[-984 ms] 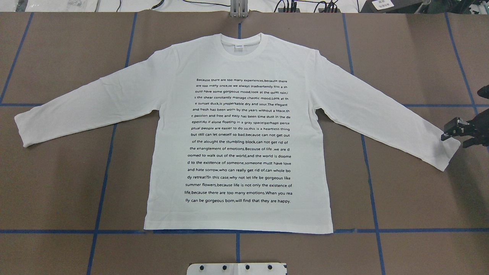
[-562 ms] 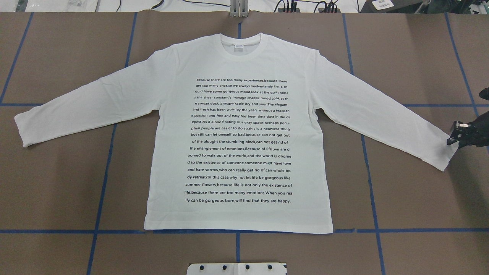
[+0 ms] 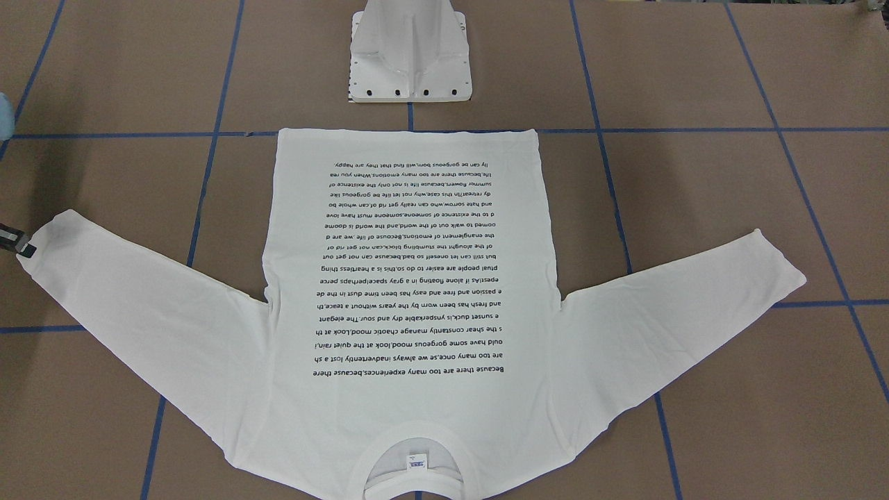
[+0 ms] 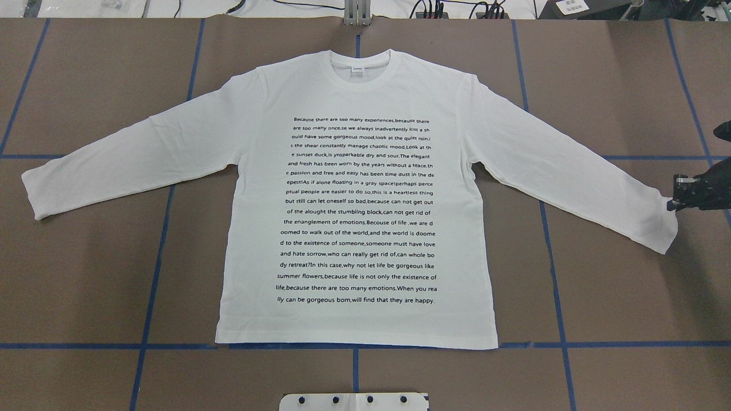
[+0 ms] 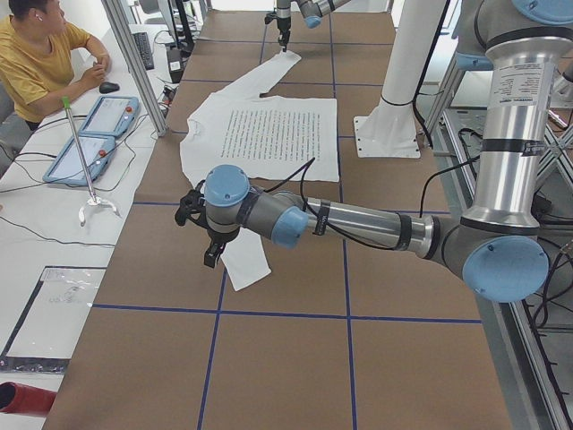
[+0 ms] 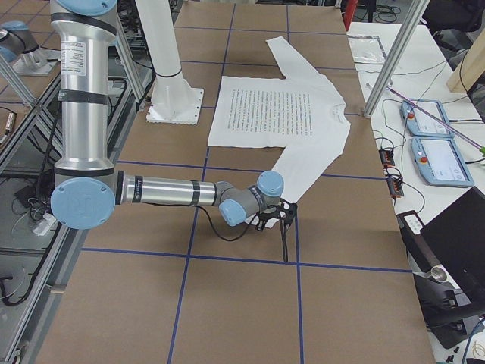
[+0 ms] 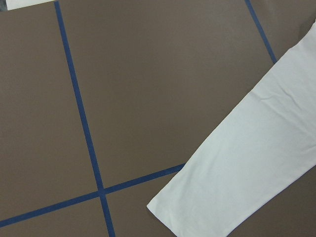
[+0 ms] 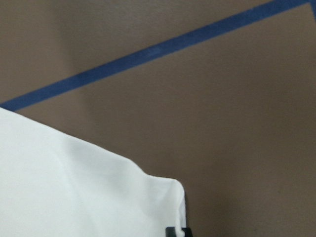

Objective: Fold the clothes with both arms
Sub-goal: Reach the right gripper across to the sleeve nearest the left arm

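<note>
White long-sleeved cotton T-shirt (image 4: 354,188) lies flat; my black right gripper (image 4: 675,202) pinches its cuff (image 4: 665,228), so next I lift inward; left gripper (image 5: 208,237): cannot tell

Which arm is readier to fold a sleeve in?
The right. The right gripper touches the T-shirt at a cuff corner, seemingly pinching it; the left gripper hangs above the other cuff.
</note>
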Tool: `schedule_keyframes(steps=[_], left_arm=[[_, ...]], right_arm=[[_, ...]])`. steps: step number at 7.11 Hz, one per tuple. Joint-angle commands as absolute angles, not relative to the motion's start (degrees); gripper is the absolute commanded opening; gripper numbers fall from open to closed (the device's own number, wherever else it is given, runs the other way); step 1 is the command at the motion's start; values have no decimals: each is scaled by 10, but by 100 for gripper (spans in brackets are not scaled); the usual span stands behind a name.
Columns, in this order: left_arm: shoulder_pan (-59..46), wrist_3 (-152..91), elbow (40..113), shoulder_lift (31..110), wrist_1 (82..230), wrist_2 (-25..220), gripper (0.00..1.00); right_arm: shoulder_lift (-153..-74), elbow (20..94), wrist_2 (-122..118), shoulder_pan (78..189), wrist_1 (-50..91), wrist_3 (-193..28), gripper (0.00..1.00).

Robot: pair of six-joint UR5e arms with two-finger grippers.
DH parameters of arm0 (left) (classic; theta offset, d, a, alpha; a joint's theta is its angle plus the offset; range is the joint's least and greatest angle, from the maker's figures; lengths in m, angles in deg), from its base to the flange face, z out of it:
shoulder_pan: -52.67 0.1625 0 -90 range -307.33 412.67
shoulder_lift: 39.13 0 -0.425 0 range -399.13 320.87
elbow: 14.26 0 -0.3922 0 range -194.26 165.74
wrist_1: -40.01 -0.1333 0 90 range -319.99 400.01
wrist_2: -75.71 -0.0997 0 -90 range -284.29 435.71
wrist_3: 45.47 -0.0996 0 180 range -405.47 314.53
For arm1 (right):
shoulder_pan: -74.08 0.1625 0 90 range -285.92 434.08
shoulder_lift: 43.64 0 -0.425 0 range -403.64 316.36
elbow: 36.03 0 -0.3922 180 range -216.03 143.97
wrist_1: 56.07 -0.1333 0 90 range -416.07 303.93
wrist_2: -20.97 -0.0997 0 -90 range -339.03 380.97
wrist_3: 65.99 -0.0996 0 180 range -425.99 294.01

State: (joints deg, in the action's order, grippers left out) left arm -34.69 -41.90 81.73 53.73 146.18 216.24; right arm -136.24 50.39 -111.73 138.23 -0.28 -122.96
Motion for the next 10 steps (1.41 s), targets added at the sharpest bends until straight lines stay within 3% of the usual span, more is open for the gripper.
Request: schedule_keyframes(steps=[1,3,6,9,10], left_arm=[[-347,-412,821,538,1462,2163,100],[-347,-412,820,538,1460,2163,99],[-348,-412,825,537,1463,2163,100],[-348,-412,831,535,1463,2163,100],[-348,-412,833,535,1463,2163,100]], right_arm=[[-1328,561,-1124,1381,4,-1326,0],[-1231,566,-1144,1367,22,-1450,0],[-1005,535,-1088,1301,151,-1583,0],[-789,421,-946,1225,143,-1674,0],[-752,374,-924,1196,107,-1679,0]])
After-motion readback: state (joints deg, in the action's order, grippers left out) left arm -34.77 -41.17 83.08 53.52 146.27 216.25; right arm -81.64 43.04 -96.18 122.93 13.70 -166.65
